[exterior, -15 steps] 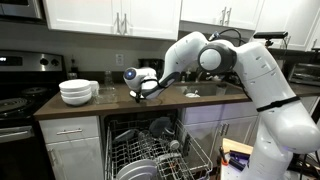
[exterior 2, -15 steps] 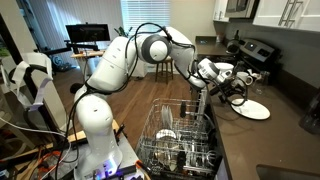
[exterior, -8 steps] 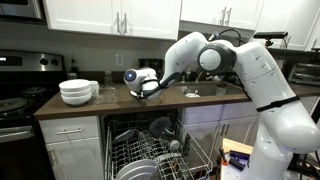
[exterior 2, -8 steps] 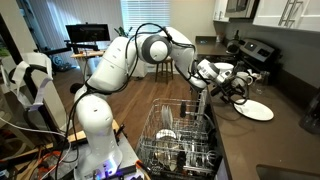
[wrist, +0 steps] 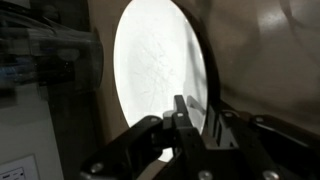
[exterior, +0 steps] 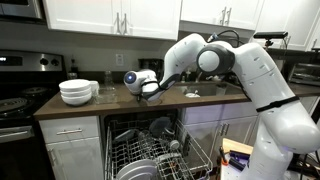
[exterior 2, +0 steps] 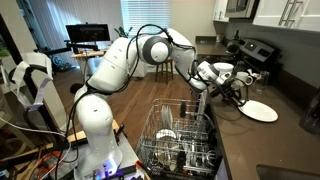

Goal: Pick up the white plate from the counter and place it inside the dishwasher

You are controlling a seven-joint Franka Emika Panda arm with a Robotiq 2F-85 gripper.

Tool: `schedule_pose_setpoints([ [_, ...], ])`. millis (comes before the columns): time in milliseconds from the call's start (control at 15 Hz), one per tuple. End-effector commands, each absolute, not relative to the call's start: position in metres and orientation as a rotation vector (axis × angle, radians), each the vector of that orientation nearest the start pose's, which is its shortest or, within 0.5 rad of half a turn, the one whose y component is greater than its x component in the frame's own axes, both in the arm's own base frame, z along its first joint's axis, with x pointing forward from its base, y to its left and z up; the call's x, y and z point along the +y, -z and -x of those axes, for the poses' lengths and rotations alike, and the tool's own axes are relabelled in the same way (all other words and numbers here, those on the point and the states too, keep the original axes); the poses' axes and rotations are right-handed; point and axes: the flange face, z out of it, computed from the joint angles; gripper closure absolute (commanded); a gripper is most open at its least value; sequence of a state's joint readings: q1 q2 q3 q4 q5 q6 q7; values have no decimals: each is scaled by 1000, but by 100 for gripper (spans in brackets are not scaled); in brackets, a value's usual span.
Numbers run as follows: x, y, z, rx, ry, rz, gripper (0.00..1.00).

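The white plate (wrist: 160, 70) fills the wrist view, a round disc with its rim running down between my fingers. In an exterior view the white plate (exterior 2: 259, 111) lies on the dark counter (exterior 2: 285, 135), past the dishwasher. My gripper (wrist: 188, 118) has one finger on the plate's face and the other behind its rim, closing on the edge. The gripper (exterior 2: 238, 94) sits at the plate's near edge, low over the counter, and shows as well in an exterior view (exterior: 141, 89). The open dishwasher (exterior: 150, 150) stands below with its rack (exterior 2: 180, 140) pulled out.
A stack of white bowls (exterior: 77, 91) stands on the counter beside the stove (exterior: 15, 100). The pulled-out rack holds several dishes. Upper cabinets (exterior: 110, 15) hang over the counter. A desk with a monitor (exterior 2: 88, 36) is in the room behind the arm.
The fingers have come closer together around the plate's rim. The arm has hardly moved, and the plate has shifted slightly on the counter.
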State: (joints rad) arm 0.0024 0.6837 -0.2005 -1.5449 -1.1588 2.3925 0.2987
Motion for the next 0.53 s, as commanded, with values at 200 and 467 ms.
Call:
schedule_pose_setpoints([
  [200,-127,-295,-720,422,-232,-2106,95],
  [467,-127,-329,-718,390,-250,-2117,95],
])
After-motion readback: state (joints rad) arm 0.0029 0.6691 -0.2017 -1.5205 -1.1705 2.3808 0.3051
